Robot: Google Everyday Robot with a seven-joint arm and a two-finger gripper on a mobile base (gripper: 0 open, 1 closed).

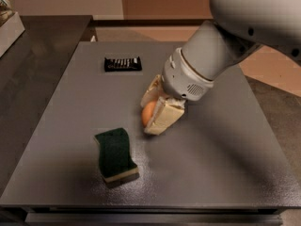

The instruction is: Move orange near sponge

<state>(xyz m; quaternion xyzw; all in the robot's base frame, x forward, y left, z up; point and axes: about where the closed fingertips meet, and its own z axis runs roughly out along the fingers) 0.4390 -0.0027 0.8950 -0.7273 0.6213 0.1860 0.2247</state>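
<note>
The orange (148, 114) is a small round fruit held between the pale fingers (163, 119) of my gripper (151, 115), near the middle of the grey table (216, 159). The gripper is shut on it, low over the tabletop. The sponge (115, 154), dark green on top with a pale yellow base, lies on the table to the front left of the orange, a short gap away. The gripper's near finger hides part of the right side of the orange.
A flat black striped packet (122, 63) lies at the back of the table. A darker counter (33, 65) adjoins on the left with a pale box (8, 25) at its far corner. The table's front edge is close below the sponge.
</note>
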